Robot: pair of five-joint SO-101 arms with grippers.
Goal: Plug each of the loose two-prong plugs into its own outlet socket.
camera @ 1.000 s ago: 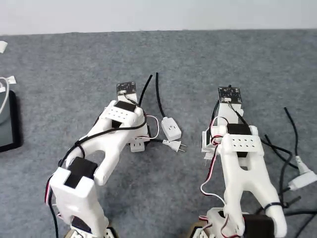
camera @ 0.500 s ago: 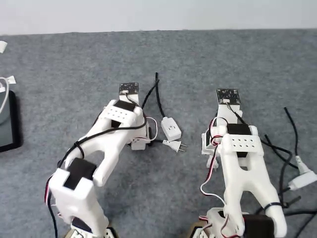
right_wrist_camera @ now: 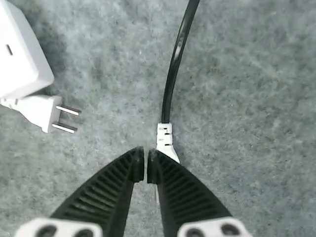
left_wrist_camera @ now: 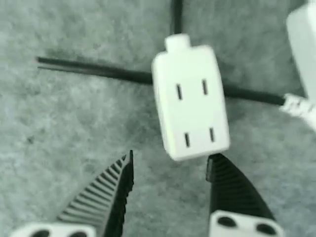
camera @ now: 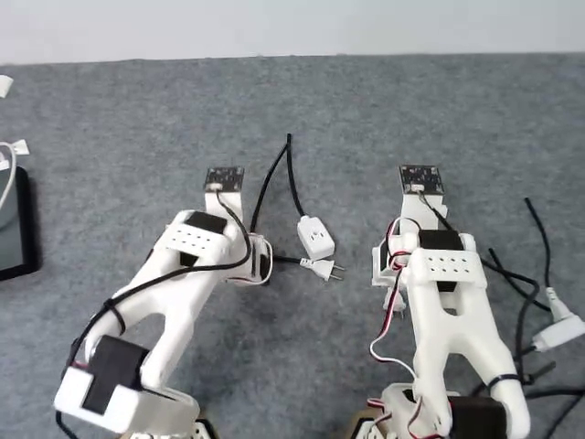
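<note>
Grey carpet point(left_wrist_camera: 59, 113) lies open around the outlet socket point(left_wrist_camera: 190, 96); left fingers point(left_wrist_camera: 111, 192) apart before it, right fingers point(right_wrist_camera: 118, 187) together.

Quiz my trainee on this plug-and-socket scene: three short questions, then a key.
1. True or false: the left claw is open.
2. The loose two-prong plug lies: A) in a socket; B) on the carpet beside the outlet block; C) in a claw.
3. Fill in: the outlet block's face shows ____ pairs of slots.
Key: 1 true; 2 B; 3 two.
</note>
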